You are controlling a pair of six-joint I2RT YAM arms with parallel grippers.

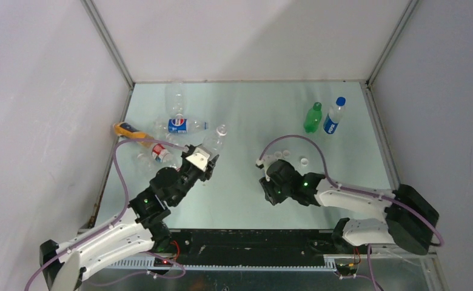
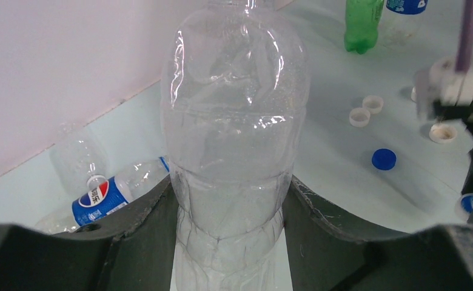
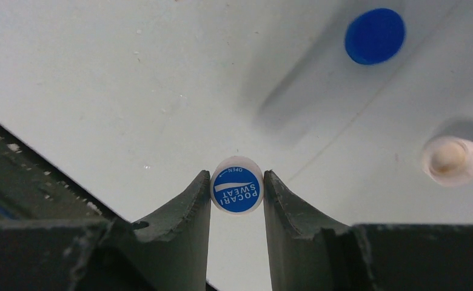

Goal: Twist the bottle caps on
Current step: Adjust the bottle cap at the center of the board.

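Observation:
My left gripper is shut on the lower body of a clear, label-less bottle, which it holds up off the table; the bottle's mouth is cut off at the top of the left wrist view. From above, this bottle tilts up and to the right. My right gripper is shut on a white cap with a blue top, pinched by its sides just above the table. Loose caps lie close by: a blue one and a cream one. The two grippers are well apart.
A green bottle and a capped blue-label bottle stand at the back right. Several bottles lie heaped at the left wall, among them a Pepsi one and an orange-yellow one. White caps lie by the right arm.

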